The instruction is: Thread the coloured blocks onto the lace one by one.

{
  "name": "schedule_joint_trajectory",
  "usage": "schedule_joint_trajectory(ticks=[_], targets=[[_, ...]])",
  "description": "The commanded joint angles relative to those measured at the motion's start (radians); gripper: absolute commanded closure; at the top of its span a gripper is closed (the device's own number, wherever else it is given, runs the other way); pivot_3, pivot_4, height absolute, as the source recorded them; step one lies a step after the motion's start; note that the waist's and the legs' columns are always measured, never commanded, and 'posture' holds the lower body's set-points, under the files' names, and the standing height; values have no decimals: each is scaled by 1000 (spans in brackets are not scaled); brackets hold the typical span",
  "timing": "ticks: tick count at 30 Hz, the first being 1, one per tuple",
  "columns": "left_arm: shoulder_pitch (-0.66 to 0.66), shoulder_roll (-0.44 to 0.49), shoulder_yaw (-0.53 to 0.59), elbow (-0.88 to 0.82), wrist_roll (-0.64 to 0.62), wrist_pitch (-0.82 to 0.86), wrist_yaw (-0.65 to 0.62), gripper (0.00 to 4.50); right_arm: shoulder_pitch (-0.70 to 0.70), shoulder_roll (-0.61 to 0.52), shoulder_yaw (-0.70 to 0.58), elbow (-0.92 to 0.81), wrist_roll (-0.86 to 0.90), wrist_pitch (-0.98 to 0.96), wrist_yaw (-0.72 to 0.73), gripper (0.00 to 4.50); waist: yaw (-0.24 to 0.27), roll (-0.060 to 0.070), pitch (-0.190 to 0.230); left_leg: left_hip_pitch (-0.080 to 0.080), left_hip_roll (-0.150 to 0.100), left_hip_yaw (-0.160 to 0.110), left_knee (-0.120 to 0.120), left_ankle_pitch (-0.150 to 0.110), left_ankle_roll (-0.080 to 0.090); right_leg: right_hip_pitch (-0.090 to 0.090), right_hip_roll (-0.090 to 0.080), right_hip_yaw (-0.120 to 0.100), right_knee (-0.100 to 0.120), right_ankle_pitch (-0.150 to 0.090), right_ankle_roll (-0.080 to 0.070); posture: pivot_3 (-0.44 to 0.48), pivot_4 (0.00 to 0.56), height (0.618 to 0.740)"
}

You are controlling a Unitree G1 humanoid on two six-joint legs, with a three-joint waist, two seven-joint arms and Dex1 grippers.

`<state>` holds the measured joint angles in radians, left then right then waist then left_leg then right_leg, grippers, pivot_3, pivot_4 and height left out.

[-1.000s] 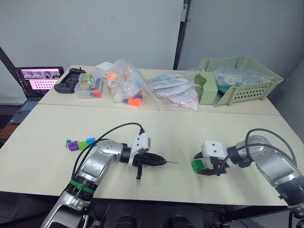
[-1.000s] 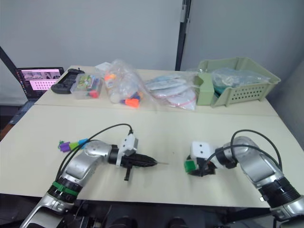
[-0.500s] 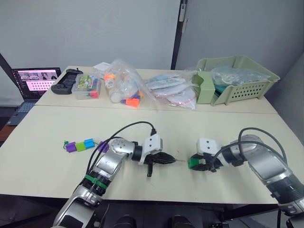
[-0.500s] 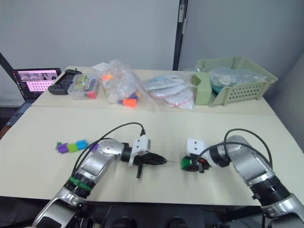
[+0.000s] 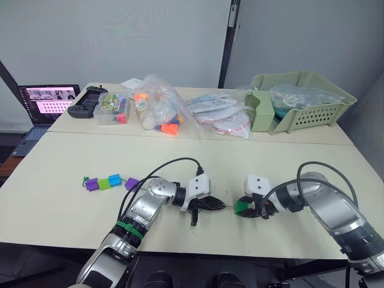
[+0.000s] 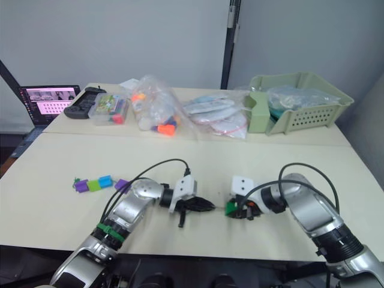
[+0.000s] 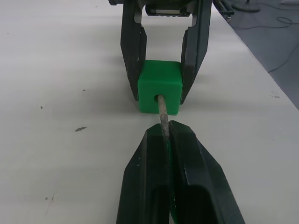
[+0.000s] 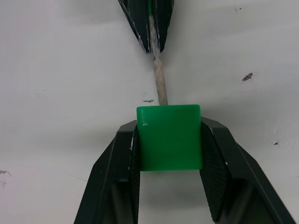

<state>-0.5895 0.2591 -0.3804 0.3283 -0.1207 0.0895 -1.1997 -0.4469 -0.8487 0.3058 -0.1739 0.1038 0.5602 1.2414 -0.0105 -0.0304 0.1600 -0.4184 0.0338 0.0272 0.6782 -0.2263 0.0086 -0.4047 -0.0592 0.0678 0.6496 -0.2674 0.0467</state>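
Left wrist view: left gripper [image 7: 167, 128] pinches the lace's pale tip [image 7: 162, 109], which enters the hole in the green block [image 7: 159, 93]. That hole is hidden in the right wrist view, where the right gripper [image 8: 168, 133] clamps the block [image 8: 169, 136] by its two sides. Head views: both grippers meet near the table's [image 5: 54, 222] front edge, about midway along it; the tip is too thin to make out there. Purple, lime, blue and purple blocks [image 5: 111, 182] lie in a row toward the left edge; the lace through them is hard to see.
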Motion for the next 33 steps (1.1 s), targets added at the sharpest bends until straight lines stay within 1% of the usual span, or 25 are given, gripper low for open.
schedule_joint_trajectory(ticks=[1, 6, 16, 21, 26, 31, 33], targets=[[-22, -9, 1, -14, -4, -21, -9, 4500, 11, -4, -15, -27, 15, 4, -6, 3324, 0, 0, 0, 0, 0, 0, 0, 0, 0, 0, 0, 0, 0, 0, 0, 0, 150, 732], [-43, -39, -9, 35, 6, -37, -11, 4500, 16, -5, -18, -34, 17, 11, -13, 3324, 0, 0, 0, 0, 0, 0, 0, 0, 0, 0, 0, 0, 0, 0, 0, 0, 150, 732], [-118, -139, -27, 172, 37, -78, 0, 4500, 11, -1, -17, -38, 16, 18, -18, 3324, 1, 0, 0, 0, 0, 0, 0, 0, 0, 0, 0, 0, 0, 0, 0, 0, 150, 732], [-124, -173, -28, 178, 37, -39, 0, 4500, 12, -1, -17, -40, 17, 22, -20, 3324, 0, 0, 0, 0, 0, 0, 0, 0, 0, 0, 0, 0, 0, 0, 0, 0, 150, 732], [-119, -150, -24, 153, 54, -21, 7, 2862, 11, 2, -16, -37, 17, 21, -21, 3324, 1, 0, 0, 0, 0, 0, 0, 0, 0, 0, 0, 0, 0, 0, 0, 0, 150, 732], [-109, -89, -33, 109, 80, -26, -12, 1258, 9, 7, -11, -27, 13, 13, -24, 3324, -1, 0, 0, 0, 0, 0, 0, 0, 0, 0, 0, 0, 0, 0, 0, 0, 150, 732], [-94, -48, -38, 96, 101, -25, -8, 1244, 8, 12, -8, -21, 10, 5, -26, 3324, -3, 0, 0, 0, 0, 0, 0, 0, 0, 0, 0, 0, 0, 0, 0, 0, 150, 732]])
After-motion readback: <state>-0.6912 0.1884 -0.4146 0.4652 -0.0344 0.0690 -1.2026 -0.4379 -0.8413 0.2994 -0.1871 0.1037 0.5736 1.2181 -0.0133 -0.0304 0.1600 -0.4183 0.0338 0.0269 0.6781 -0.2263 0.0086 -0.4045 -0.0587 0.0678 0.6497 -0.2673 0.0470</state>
